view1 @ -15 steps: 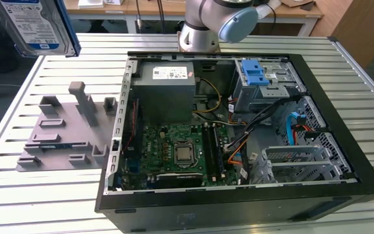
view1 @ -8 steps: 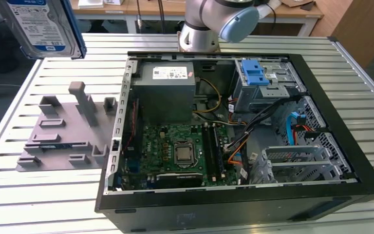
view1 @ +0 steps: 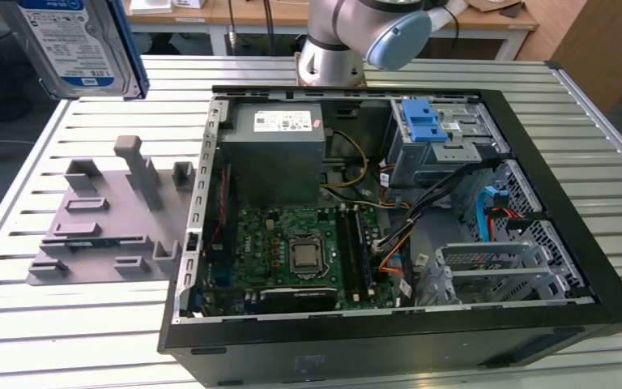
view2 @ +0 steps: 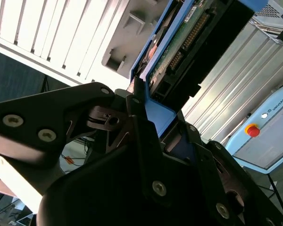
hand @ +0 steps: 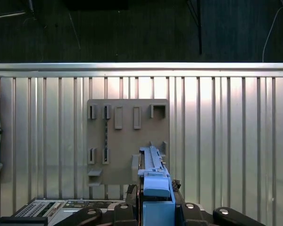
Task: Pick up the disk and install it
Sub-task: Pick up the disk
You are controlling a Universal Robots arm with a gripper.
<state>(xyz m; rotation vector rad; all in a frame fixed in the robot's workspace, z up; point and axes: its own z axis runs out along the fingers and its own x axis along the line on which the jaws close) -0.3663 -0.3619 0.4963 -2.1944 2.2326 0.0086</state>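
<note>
The black end effector [view2: 162, 117] clamps the flat, blue-railed metal hard disk [view1: 78, 44] by its rails, likely rigid, weighty and shock-sensitive, with the grey slotted holder [hand: 127, 141] beneath it.

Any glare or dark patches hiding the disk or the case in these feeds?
Exterior view: even light; the disk and the open computer case are both well lit. Second wrist view: the table slats glare white, and the gripper holding the disk is in shadow. First wrist view: a bright strip along the table's edge, darkness beyond it.
</note>
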